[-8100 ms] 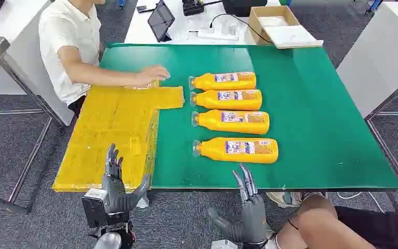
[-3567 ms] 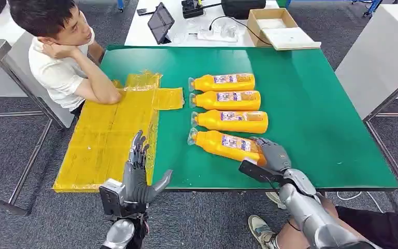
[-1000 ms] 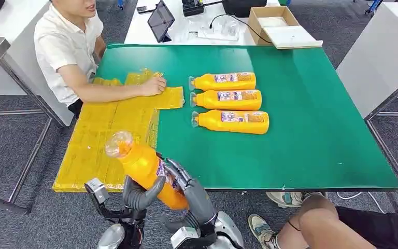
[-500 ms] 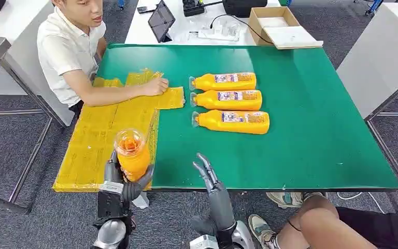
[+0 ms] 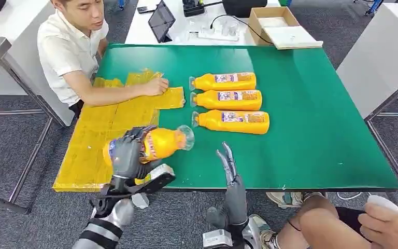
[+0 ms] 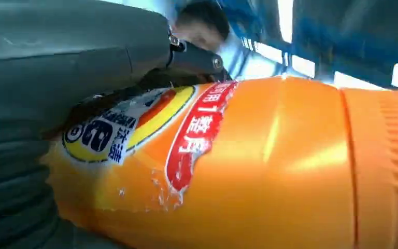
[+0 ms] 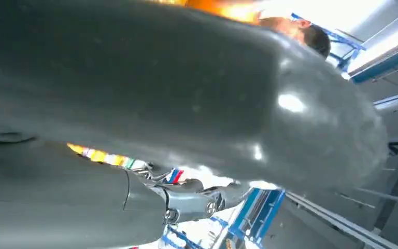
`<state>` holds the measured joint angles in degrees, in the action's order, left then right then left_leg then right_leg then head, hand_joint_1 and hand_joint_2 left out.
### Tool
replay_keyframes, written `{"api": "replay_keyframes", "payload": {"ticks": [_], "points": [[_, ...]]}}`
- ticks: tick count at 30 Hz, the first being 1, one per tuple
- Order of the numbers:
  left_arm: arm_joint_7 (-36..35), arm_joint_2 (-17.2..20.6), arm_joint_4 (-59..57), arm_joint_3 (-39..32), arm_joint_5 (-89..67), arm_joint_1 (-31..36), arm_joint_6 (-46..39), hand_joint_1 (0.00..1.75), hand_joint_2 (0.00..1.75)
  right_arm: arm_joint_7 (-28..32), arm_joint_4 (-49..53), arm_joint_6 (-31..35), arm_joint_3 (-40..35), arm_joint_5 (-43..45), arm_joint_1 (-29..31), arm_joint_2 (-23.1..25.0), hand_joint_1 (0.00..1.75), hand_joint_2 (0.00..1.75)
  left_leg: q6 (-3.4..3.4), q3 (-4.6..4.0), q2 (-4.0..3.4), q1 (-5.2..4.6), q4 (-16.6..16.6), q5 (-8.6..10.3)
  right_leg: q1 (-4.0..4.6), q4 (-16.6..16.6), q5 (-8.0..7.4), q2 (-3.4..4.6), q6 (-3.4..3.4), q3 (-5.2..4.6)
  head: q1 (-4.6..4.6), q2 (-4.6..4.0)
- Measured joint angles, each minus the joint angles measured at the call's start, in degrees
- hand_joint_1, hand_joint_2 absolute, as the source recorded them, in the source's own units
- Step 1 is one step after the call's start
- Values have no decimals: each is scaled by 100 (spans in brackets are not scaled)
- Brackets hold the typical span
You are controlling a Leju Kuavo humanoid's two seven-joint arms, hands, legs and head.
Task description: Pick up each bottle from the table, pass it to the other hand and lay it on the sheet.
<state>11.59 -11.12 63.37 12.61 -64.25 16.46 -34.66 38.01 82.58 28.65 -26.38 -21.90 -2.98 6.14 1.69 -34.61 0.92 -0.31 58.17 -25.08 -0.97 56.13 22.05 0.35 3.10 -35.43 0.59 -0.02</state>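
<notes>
My left hand (image 5: 127, 153) grips an orange bottle (image 5: 158, 143) around its labelled body, lying sideways above the near right edge of the yellow sheet (image 5: 103, 129), its clear cap toward the right. In the left wrist view the bottle (image 6: 269, 166) is pressed against my left hand (image 6: 41, 104). My right hand (image 5: 231, 174) stands at the table's near edge, fingers straight and apart, holding nothing; the right wrist view shows its grey thumb (image 7: 186, 93) close up. Three more orange bottles (image 5: 230, 98) lie side by side on the green table (image 5: 316, 124), caps toward the sheet.
A seated person rests a hand (image 5: 155, 85) on the far end of the sheet. Another person's knee (image 5: 321, 225) and hand (image 5: 388, 225) are at the near right. A cardboard box (image 5: 277, 23) and a tablet (image 5: 160, 21) sit on a white table beyond.
My left hand has turned the bottle from upright to lying sideways and carried it forward over the sheet's edge. My right hand has risen and shifted right.
</notes>
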Motion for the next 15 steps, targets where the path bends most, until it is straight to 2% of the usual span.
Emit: {"api": "replay_keyframes", "payload": {"ticks": [5, 10, 15], "points": [[-794, 94, -1253, 232, -661, 893, 418, 175, 175, -2, 65, -301, 48, 31, 3, 68, 0, 0, -2, 0, -1, 0, 0, 3, 1, 2, -2, 0, -1, 0, 0, 0], [-1054, 135, -2388, 332, -758, 1575, 1028, 175, 175, -13, 65, -478, 74, 63, 6, 138, 0, 0, -2, -1, -5, 1, 0, 2, 1, 4, -2, 1, -1, -1, -2, 0], [-1203, 166, -3155, 332, -609, 1981, 1460, 175, 175, -22, 50, -599, 114, 127, 26, 157, 0, 0, -2, -5, -3, 1, 0, 2, 0, 4, -1, 1, -1, -3, 0, 0]]}}
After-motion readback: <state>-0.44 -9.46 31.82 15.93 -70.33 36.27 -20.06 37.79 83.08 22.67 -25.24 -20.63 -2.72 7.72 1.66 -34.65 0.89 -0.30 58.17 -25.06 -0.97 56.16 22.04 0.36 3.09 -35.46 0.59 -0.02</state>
